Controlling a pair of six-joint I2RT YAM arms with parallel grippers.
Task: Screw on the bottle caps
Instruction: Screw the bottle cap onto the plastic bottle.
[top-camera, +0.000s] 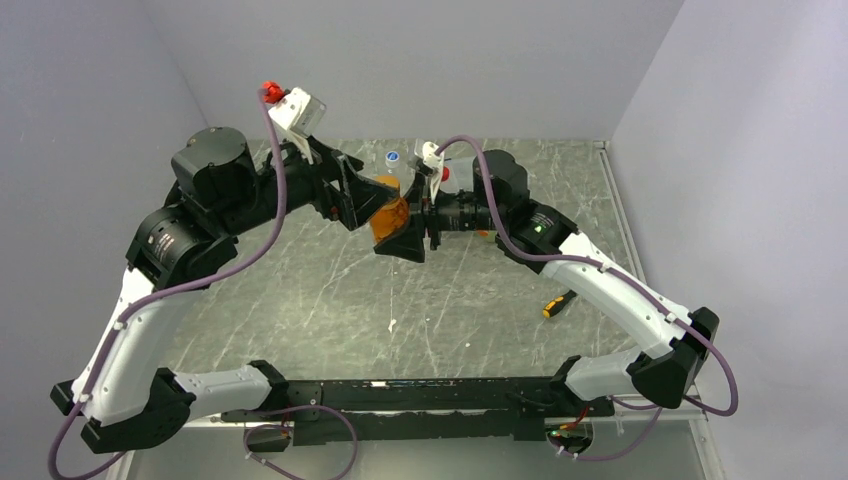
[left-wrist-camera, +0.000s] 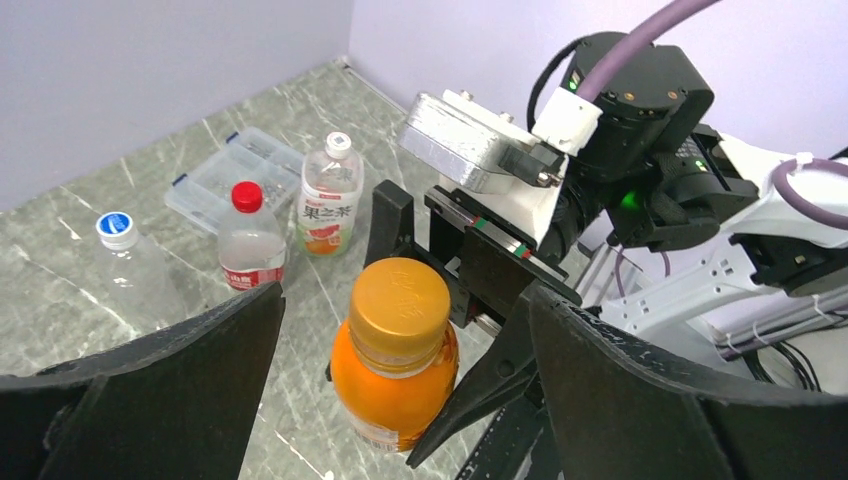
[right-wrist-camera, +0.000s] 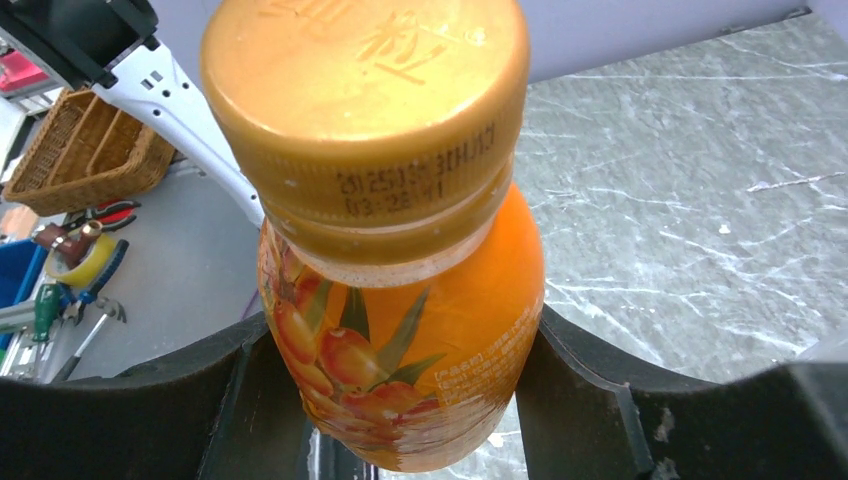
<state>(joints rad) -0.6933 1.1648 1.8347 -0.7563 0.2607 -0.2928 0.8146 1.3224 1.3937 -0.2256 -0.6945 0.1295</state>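
Observation:
My right gripper (right-wrist-camera: 400, 405) is shut on the body of the squat orange bottle (right-wrist-camera: 400, 330), one finger on each side of its label. The orange cap (left-wrist-camera: 400, 302) sits on the bottle's neck. My left gripper (left-wrist-camera: 405, 305) stands open, its fingers wide apart on either side of the cap and touching nothing. In the top view the two grippers meet at the orange bottle (top-camera: 388, 216) near the table's back middle. Behind stand a red-capped bottle (left-wrist-camera: 250, 250), a white-labelled bottle (left-wrist-camera: 328, 198) with a whitish cap, and a blue-capped clear bottle (left-wrist-camera: 135, 272).
A flat clear compartment box (left-wrist-camera: 222, 168) lies by the back wall behind the bottles. A yellow-handled screwdriver (top-camera: 558, 304) lies on the table at the right. Off the table to one side are a wicker basket (right-wrist-camera: 85, 150) and hand tools.

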